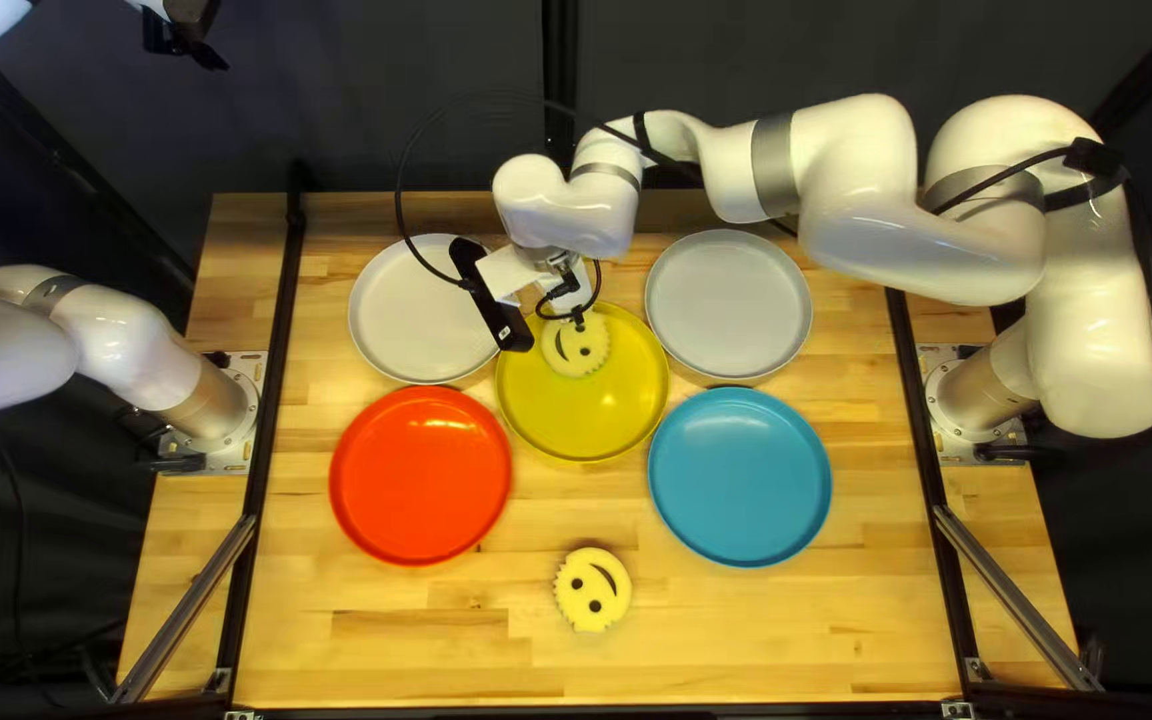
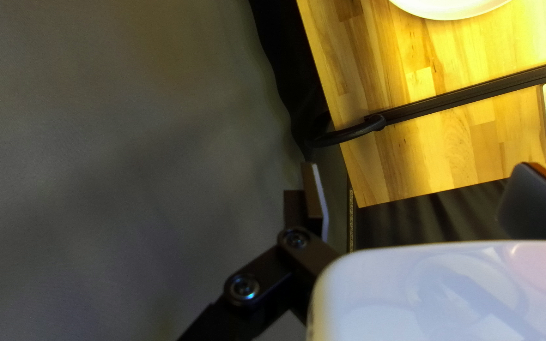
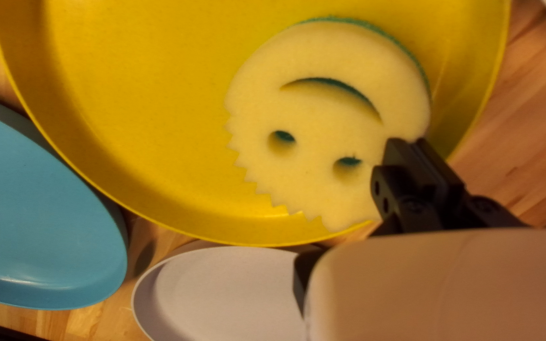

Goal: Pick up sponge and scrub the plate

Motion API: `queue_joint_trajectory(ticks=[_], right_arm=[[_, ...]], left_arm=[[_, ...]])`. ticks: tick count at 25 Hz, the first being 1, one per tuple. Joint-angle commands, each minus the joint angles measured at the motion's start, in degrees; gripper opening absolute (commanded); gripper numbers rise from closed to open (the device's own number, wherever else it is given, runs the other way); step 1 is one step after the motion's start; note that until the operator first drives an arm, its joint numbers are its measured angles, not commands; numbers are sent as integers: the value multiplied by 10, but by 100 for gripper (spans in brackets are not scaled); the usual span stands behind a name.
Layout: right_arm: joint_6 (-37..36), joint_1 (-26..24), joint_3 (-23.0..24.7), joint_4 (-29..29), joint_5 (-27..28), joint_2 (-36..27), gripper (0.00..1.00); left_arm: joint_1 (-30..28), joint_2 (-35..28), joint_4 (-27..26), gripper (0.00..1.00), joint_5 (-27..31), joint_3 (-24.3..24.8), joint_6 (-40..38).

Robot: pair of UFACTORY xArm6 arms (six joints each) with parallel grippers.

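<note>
Closest along the wooden table (image 1: pixel 403 654), at the lower middle of the top left view, a loose sponge (image 1: pixel 592 590), round and yellow, with cut-out eyes and smile facing up and one toothed side.

Beyond it, a red plate (image 1: pixel 420 475) left of centre and a blue plate (image 1: pixel 739 476) right of centre, well apart from each other. Between and a little past both, at the middle of the frame, a yellow plate (image 1: pixel 583 420).

Over that plate's far part, the held sponge (image 1: pixel 576 350), pale face toward the right wrist camera, green layer showing along the far rim. Pinched at the edge by the right gripper (image 1: pixel 579 322), black fingers drawn close together on it. Whether resting on the plate beneath, impossible to tell.

Farther back, a white plate (image 1: pixel 403 307) at upper left and a pale grey plate (image 1: pixel 728 304) at upper right of centre. Stretched across the upper right, the right arm (image 1: pixel 870 220).

High in the upper left corner, off the plates, the left gripper (image 1: pixel 187 35); by the left wrist view, fingers spread wide with nothing between. Behind everything, a dark curtain (image 1: pixel 376 120).
</note>
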Motion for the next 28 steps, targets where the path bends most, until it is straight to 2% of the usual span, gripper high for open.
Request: queue_joint_trajectory(ticks=[1,8,18,24,28], right_arm=[[14,6,-50,-6,31,30,0],[25,32,-82,-3,44,49,0],[57,84,-83,-12,60,36,0],[62,86,-73,-20,57,31,0],[51,73,-96,-18,59,52,0]], left_arm=[[0,0,0,100,0,0,0],[0,0,0,100,0,0,0],[0,0,0,100,0,0,0],[0,0,0,100,0,0,0],[0,0,0,100,0,0,0]])
